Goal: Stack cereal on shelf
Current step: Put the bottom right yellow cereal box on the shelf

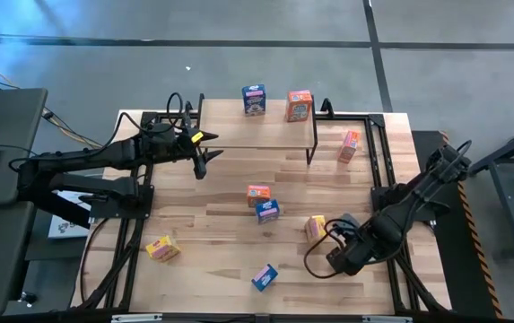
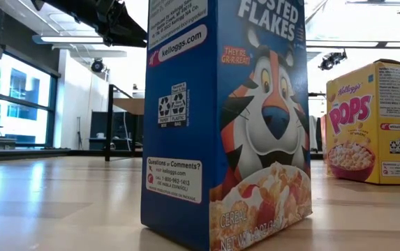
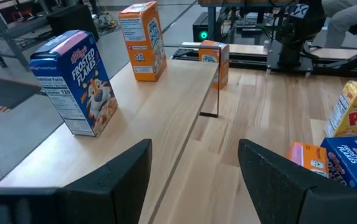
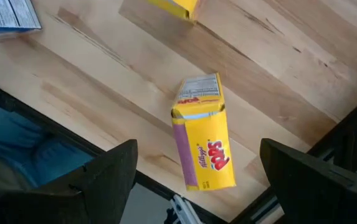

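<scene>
The shelf stands at the table's far side. On its plank stand a blue cereal box and an orange one. Another orange box stands on the table off the shelf's right end. An orange, a blue and a yellow box sit mid-table. A yellow box lies near the left edge and a blue one near the front. My left gripper hovers open by the shelf's near-left corner. My right gripper is open near the mid-table yellow box.
Black frame rails run along the table's sides. A cable loop hangs by the right arm. In the low view the front blue box fills the foreground, with a standing yellow box to its right. Bare wood lies between the shelf and the mid-table boxes.
</scene>
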